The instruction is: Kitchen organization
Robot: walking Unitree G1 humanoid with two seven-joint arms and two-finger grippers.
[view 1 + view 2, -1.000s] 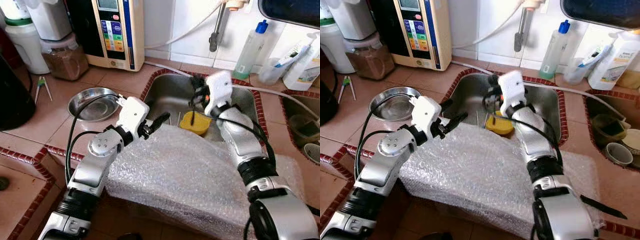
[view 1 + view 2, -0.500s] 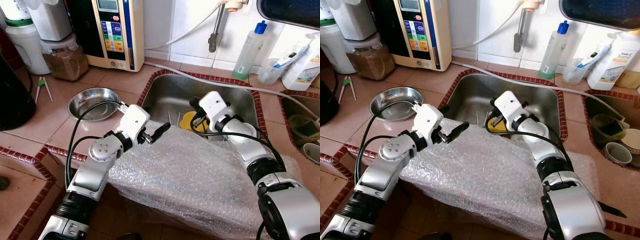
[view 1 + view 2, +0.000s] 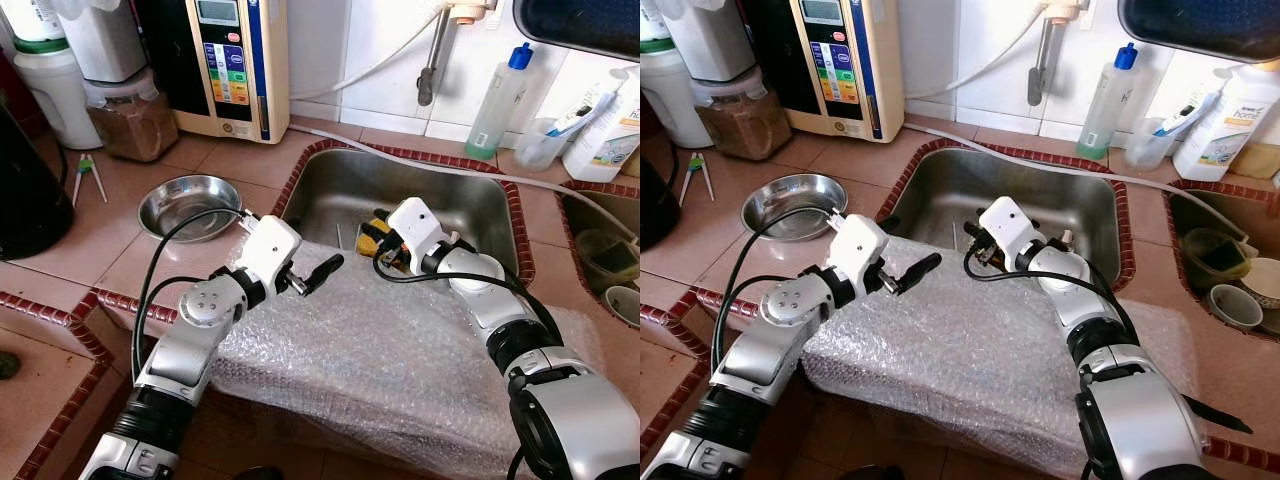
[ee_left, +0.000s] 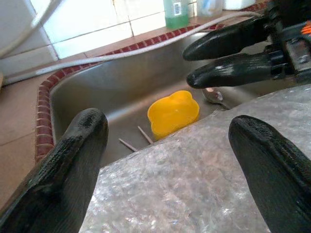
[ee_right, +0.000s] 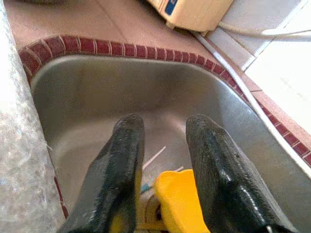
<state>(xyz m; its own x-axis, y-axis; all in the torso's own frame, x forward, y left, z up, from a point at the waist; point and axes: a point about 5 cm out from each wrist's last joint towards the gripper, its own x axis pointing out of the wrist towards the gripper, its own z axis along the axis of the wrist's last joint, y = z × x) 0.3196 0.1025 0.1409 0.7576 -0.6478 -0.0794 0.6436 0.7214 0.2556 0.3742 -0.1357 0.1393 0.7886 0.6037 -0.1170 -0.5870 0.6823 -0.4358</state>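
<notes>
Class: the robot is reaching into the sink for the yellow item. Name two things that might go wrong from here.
1. The yellow item sits below the right end effector fingers; closing off-centre may let it slip.
2. The bubble wrap overhangs the sink edge; either arm may drag it in.

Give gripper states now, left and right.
Left gripper: open, empty, above the bubble wrap.
Right gripper: fingers slightly apart above the yellow object in the sink; empty.
</notes>
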